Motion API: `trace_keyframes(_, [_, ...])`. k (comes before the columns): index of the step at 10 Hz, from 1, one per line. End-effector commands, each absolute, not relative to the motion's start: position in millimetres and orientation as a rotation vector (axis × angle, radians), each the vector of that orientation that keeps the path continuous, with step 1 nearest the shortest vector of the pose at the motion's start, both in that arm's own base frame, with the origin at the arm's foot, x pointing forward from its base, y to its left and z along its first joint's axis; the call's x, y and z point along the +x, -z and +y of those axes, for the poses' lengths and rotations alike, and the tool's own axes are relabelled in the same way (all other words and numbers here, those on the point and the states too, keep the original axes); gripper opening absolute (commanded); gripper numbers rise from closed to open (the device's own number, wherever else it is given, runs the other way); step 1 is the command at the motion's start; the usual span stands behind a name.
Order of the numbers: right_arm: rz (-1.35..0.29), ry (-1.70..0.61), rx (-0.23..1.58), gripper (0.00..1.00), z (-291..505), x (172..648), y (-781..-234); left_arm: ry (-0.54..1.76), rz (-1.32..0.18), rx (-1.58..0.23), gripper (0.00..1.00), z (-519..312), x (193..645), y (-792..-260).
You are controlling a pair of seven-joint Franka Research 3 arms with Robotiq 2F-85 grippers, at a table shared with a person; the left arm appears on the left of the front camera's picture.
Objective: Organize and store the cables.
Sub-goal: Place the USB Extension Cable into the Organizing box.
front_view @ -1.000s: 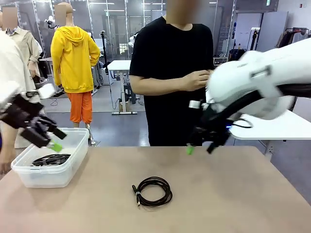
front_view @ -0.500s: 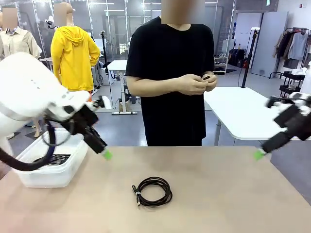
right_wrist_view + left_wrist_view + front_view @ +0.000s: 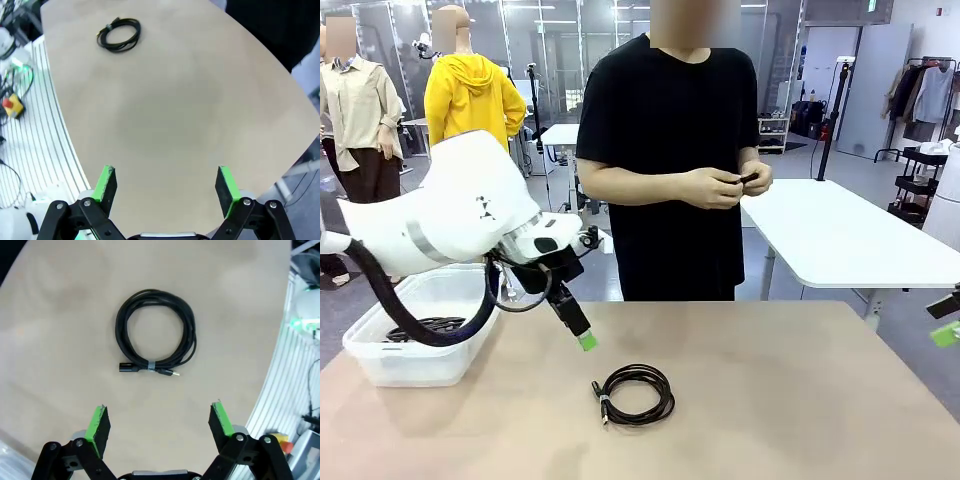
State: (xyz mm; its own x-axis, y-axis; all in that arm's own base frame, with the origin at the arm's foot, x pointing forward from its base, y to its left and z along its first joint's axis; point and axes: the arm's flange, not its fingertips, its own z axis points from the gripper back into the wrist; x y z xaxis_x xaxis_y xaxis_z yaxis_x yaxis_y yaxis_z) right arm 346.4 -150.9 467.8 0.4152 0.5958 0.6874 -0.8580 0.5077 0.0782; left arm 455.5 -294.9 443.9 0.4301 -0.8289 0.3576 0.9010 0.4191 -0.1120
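Swinging across from the bin, our left gripper has come in over the middle of the table within the last second. It now hangs with its green pads spread wide, holding nothing and touching nothing. Just ahead of those fingers in the wrist view lies the coiled cable, a neat black loop flat on the tabletop with its two plugs bound together at the near side. From the front it sits near the pad tip, a little lower and to the right, apart from it. Our right gripper, which a second ago reached across the centre, has pulled back to the table's right edge, likewise wide and empty. We read this as a change of turns: the left arm is lining up for the next pick, and its way is free. To the left stands the clear bin with dark coils already in it, where this one should go. Across the table the person's hands work at something small and dark, and we cannot tell what.
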Motion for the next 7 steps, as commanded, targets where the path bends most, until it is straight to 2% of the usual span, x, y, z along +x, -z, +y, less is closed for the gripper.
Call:
trace_keyframes(1, [-0.714,-1.025,0.497,1.00,-154.5,335.7,-458.3,1.022,-0.231,-0.266,1.00,-304.9,465.5,-442.1])
trace_keyframes(2, [-0.681,-1.062,0.485,1.00,-151.2,339.8,-455.2,1.100,-0.264,-0.307,1.00,-294.9,455.5,-443.9])
trace_keyframes(3, [-0.671,-0.992,0.462,1.00,-155.2,340.6,-465.0,1.100,-0.264,-0.307,1.00,-294.9,455.5,-443.9])
trace_keyframes(7, [-0.671,-0.992,0.462,1.00,-155.2,340.6,-465.0,1.100,-0.264,-0.307,1.00,-294.9,455.5,-443.9])
